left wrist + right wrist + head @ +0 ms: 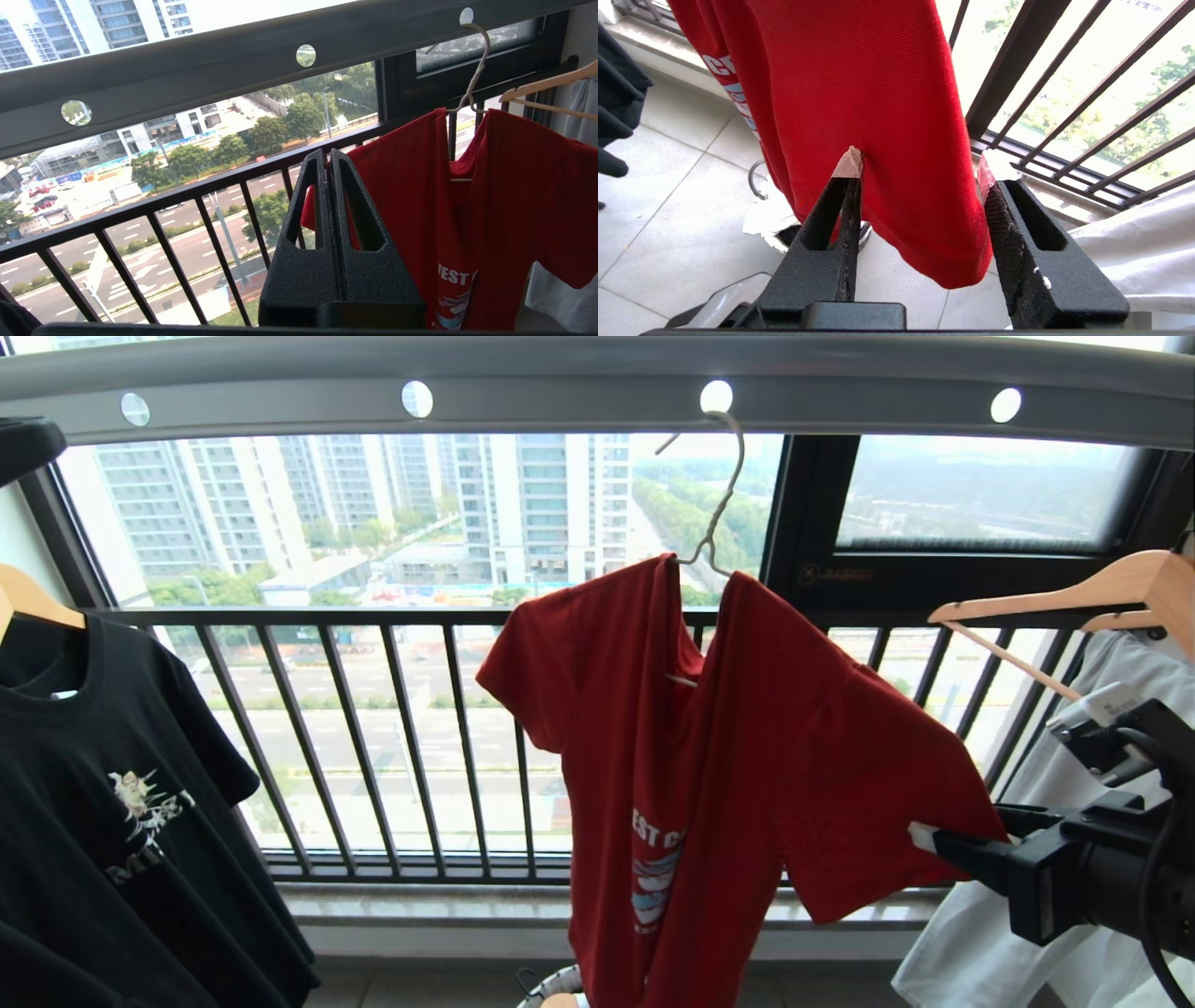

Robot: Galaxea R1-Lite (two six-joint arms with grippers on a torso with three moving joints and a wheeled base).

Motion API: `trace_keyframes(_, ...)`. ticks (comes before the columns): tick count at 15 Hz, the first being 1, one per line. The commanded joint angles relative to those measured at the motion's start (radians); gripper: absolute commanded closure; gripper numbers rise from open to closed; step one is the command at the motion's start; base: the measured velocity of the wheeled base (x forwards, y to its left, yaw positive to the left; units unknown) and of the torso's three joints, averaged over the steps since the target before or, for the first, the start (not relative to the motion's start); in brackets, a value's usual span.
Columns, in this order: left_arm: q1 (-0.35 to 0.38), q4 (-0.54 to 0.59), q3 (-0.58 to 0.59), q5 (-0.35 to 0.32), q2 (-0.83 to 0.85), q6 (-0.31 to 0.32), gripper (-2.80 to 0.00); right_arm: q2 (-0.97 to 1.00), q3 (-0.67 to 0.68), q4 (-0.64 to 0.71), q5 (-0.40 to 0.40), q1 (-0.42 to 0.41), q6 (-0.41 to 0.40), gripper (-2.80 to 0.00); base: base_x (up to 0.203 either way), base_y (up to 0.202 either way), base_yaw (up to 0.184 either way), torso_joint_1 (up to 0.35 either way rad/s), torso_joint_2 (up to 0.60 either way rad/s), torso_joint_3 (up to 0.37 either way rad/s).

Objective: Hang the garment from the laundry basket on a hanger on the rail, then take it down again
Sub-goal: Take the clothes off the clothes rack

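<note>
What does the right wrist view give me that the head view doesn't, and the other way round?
Right wrist only: the right gripper with its jaws apart around the garment's sleeve hem, not yet pinched.

Head only: the hanger hooked in a hole of the rail, carrying the bunched garment, and a wooden hanger.

Both: the red garment, the window railing, the laundry basket below, the black T-shirt.

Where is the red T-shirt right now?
In the head view the red short-sleeved T-shirt hangs mid-picture on the thin off-white wire hanger hooked into the grey holed rail, between a black T-shirt and a white one.
</note>
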Motion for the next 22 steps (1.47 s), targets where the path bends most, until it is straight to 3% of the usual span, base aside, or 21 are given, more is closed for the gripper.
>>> trace_keyframes(1,0.000,-0.002,-0.002,0.000,0.003,0.001,0.00,0.005,0.000,-0.002,0.011,0.000,0.001,0.00,0.000,0.000,0.000,0.000,0.00,0.000)
trace_keyframes(5,-0.001,-0.002,-0.001,0.000,0.002,0.001,0.00,0.002,0.020,-0.002,0.050,-0.002,0.028,0.00,0.000,0.000,0.000,0.000,0.00,0.000)
trace_keyframes(11,-0.001,0.005,0.004,0.001,-0.005,0.007,0.00,-0.001,0.133,-0.003,0.041,-0.005,0.030,0.00,0.000,0.000,0.000,0.000,0.00,0.000)
trace_keyframes(22,0.000,0.005,0.005,0.000,-0.009,0.007,0.00,-0.009,0.167,0.002,0.038,-0.005,0.024,0.00,0.000,0.000,0.000,0.000,0.00,0.000)
